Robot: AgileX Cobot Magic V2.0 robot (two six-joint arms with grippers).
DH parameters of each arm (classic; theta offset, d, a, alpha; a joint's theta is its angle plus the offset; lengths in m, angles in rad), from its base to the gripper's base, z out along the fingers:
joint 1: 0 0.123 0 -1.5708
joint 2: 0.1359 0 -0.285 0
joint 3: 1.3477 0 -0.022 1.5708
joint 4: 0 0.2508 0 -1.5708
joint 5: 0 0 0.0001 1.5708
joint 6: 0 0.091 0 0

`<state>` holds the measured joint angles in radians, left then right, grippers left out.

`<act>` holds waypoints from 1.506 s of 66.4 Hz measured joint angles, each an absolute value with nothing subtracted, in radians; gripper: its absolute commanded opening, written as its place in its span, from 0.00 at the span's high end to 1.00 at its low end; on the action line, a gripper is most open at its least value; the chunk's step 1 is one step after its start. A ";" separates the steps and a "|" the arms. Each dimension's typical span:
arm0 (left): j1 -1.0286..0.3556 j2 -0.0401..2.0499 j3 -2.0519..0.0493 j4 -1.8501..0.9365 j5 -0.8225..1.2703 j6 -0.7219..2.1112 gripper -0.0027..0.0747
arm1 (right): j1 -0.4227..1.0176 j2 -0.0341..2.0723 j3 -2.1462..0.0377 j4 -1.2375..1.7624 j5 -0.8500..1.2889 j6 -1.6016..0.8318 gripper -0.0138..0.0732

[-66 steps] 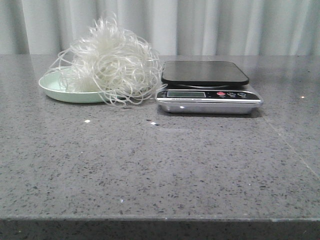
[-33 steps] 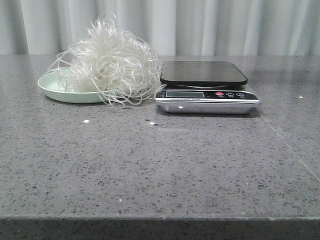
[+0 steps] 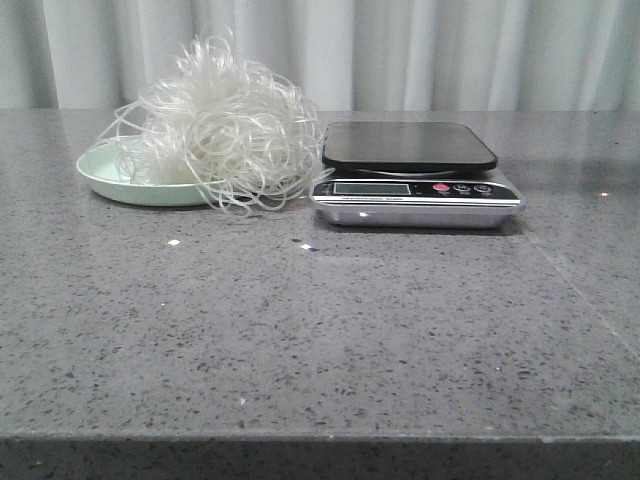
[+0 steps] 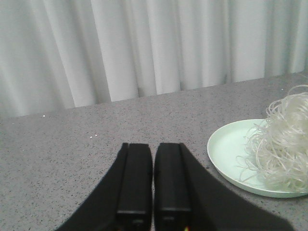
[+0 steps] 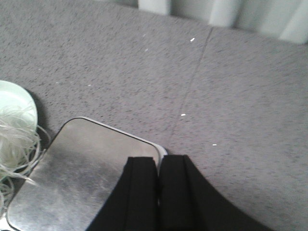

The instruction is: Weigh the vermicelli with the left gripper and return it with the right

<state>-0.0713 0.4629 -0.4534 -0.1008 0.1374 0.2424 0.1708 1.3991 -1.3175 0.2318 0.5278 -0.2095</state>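
The vermicelli [image 3: 225, 125], a fluffy mound of whitish glassy strands, lies on a pale-green plate [image 3: 105, 175] at the back left, spilling over its right side toward the scale [image 3: 415, 175]. It also shows in the left wrist view [image 4: 284, 144] on the plate [image 4: 226, 149]. My left gripper [image 4: 153, 147] is shut and empty, left of the plate. My right gripper [image 5: 159, 161] is shut and empty, over the corner of the scale's platform [image 5: 82, 173]. Neither gripper shows in the front view.
The scale has a dark platform, a display and buttons on its front. A pale curtain [image 3: 400, 50] hangs behind the grey speckled table [image 3: 320, 330]. A seam runs across the table at the right [image 5: 192, 86].
The picture shifts very slightly between frames; the vermicelli, plate and scale stay where they were.
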 measured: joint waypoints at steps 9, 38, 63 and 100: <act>-0.071 0.463 -0.453 -0.101 0.137 0.242 0.79 | 0.169 1.236 -1.119 0.207 0.373 -0.209 0.67; -0.071 0.463 -0.453 -0.101 0.137 0.242 0.79 | 0.169 0.742 -0.639 0.199 0.076 -0.208 0.67; -0.071 0.463 -0.453 -0.101 0.137 0.242 0.79 | 0.169 0.359 -0.360 0.199 0.030 -0.208 0.67; -0.071 0.463 -0.453 -0.101 0.137 0.242 0.79 | 0.169 0.255 -0.274 0.199 0.018 -0.208 0.67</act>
<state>-0.0713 0.4629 -0.4534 -0.1008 0.1374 0.2424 0.1691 0.2553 -0.2735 0.1992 0.0181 -0.2078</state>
